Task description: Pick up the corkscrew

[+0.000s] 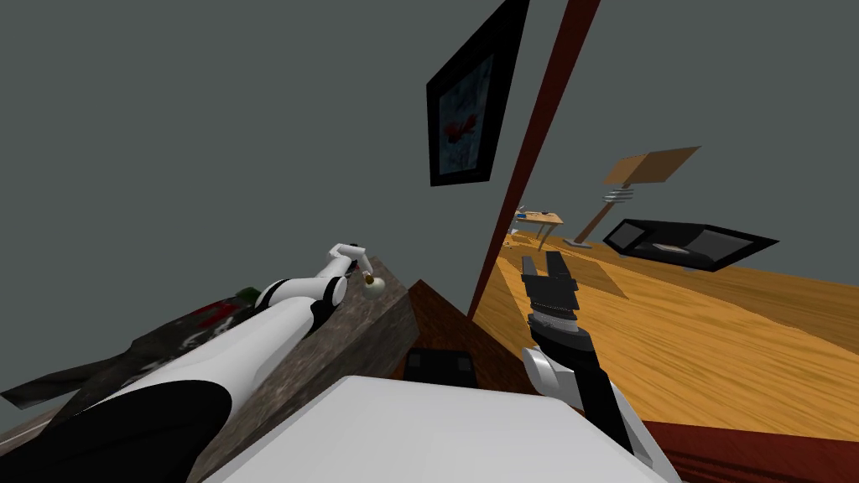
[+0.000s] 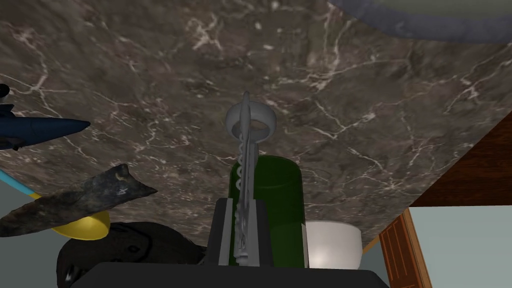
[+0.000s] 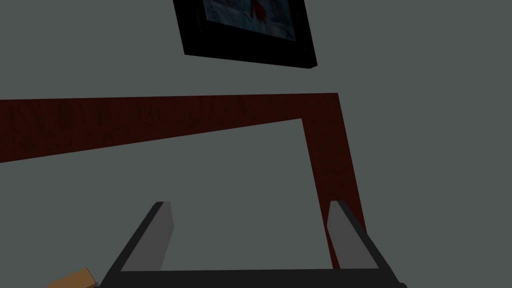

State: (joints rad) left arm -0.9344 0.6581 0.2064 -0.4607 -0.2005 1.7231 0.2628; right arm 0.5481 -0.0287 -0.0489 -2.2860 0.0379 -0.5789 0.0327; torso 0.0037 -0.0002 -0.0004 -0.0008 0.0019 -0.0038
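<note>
We are holding the corkscrew (image 2: 249, 125) in the left gripper (image 2: 243, 201). Both fingers (image 2: 225, 227) are pressing against the sides of its spiral shaft, so the jaws are standing almost closed with only the shaft between them. The ring end is projecting past the fingertips toward the marble counter (image 2: 150, 75). We cannot tell whether the ring is touching the counter.

A green bottle (image 2: 277, 195) is showing just behind the corkscrew, and a white bowl (image 2: 332, 244) is sitting beside the bottle near the counter edge. On the other side of the gripper, a rough dark slab (image 2: 75, 200) is lying over a yellow item (image 2: 85, 229), with a dark blue object (image 2: 40, 129) well apart from the corkscrew.

In the head view, the left arm (image 1: 294, 298) is reaching out over the counter. The right gripper (image 1: 545, 262) is hanging beside a dark red door frame (image 1: 537, 142). Its fingers (image 3: 161, 235) are standing wide apart and gripping nothing.
</note>
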